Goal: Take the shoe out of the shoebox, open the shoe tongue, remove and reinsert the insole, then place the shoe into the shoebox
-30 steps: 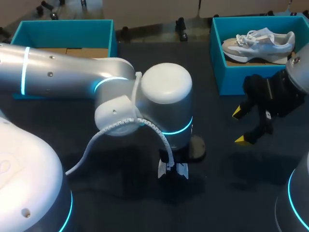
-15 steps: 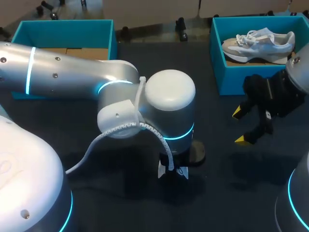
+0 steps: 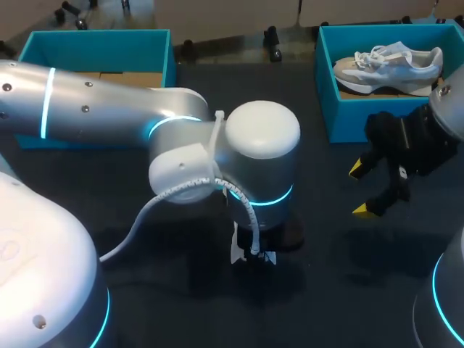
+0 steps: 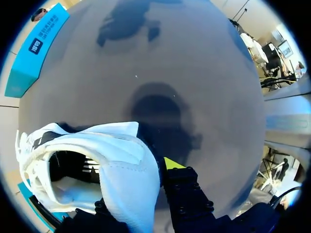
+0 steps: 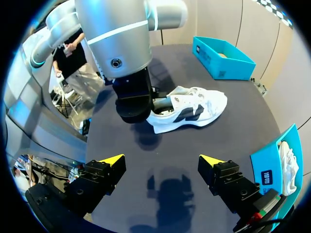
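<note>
A white shoe (image 5: 190,108) with dark side marks lies on its sole on the dark table, its laces toward the far teal box. My left gripper (image 4: 141,175) comes down on its heel. The white heel wall (image 4: 130,170) sits between the fingers, one of them inside the shoe opening, and the gripper is shut on it. In the head view the left wrist hides most of the shoe (image 3: 241,251). My right gripper (image 5: 162,161) hovers open and empty a little way off, level with the shoe's side, also seen at the table's right as the right gripper (image 3: 366,190).
A teal shoebox (image 3: 362,116) at the back right holds a second light shoe (image 3: 388,61). Another teal shoebox (image 3: 94,45) stands at the back left. The left arm's elbow (image 3: 261,145) looms over the table's middle.
My left gripper's fingers have come together on the shoe's heel. The left arm has shifted slightly, and the visible bit of shoe has nudged left. The right arm has stayed still.
</note>
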You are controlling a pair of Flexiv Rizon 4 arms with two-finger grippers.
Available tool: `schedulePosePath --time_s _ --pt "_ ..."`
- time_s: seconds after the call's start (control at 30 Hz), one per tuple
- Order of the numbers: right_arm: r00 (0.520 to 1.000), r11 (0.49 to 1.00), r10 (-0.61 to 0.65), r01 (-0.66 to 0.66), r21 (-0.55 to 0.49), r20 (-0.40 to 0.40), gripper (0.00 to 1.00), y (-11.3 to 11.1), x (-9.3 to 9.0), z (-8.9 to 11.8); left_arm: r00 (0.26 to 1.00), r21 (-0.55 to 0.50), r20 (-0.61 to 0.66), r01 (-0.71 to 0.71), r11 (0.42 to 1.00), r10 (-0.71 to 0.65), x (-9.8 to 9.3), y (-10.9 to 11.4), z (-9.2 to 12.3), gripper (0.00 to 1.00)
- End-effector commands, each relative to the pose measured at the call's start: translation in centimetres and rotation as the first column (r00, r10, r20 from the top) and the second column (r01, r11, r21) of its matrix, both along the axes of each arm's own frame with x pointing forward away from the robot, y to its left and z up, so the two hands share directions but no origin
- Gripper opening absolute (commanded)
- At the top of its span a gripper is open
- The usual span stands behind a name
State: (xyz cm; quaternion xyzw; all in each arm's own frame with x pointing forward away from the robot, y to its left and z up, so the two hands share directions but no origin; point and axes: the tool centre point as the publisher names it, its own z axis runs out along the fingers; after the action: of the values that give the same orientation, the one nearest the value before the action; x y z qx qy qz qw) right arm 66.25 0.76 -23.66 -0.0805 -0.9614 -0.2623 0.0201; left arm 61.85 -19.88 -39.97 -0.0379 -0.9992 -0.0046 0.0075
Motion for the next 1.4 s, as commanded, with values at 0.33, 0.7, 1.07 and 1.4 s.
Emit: schedulePosePath --time_s 0.33,0.7,1.07,1.4 --pt "1.0 1.0 -0.001 0.001 0.0 0.002 1.0 0.0 -0.1 -0.1 0.999 0.041 0.006 0.032 0.999 -0.033 0.3 1.3 6.8 0.0" --pt "1.0 1.0 -0.001 0.001 0.0 0.002 1.0 0.0 -0.1 -0.1 0.997 0.042 -0.027 0.07 0.997 -0.069 0.7 2.4 13.8 0.0" --pt "1.0 1.0 -0.001 0.001 0.0 0.002 1.0 0.0 -0.1 -0.1 0.994 0.02 -0.055 0.098 0.995 -0.097 1.3 3.0 18.0 0.0" --pt "1.0 1.0 -0.001 0.001 0.0 0.002 1.0 0.0 -0.1 -0.1 0.994 0.003 -0.053 0.098 0.995 -0.098 1.2 2.9 18.6 0.0"
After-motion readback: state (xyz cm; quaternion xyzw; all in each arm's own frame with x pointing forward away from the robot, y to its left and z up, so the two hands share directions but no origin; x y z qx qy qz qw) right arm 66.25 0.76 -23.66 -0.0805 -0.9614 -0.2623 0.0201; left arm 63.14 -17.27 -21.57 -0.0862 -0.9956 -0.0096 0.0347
